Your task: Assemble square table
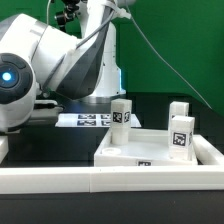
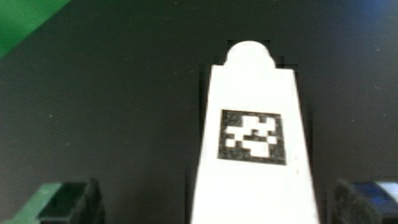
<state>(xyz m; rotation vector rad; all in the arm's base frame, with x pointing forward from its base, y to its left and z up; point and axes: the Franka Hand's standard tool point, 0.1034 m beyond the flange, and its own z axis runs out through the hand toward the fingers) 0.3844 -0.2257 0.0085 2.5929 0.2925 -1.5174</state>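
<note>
Even overhead light, soft low-resolution blur

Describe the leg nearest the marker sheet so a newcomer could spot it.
Start at the white square slab on the black table. At its far corner on the exterior view's left stands an upright white leg. Unlike the two legs at the right, it stands alone, just before the marker board.

A robotics lab: green backdrop [image 1: 170, 40], black bench [image 1: 50, 150], printed marker board [image 1: 90, 120].
</note>
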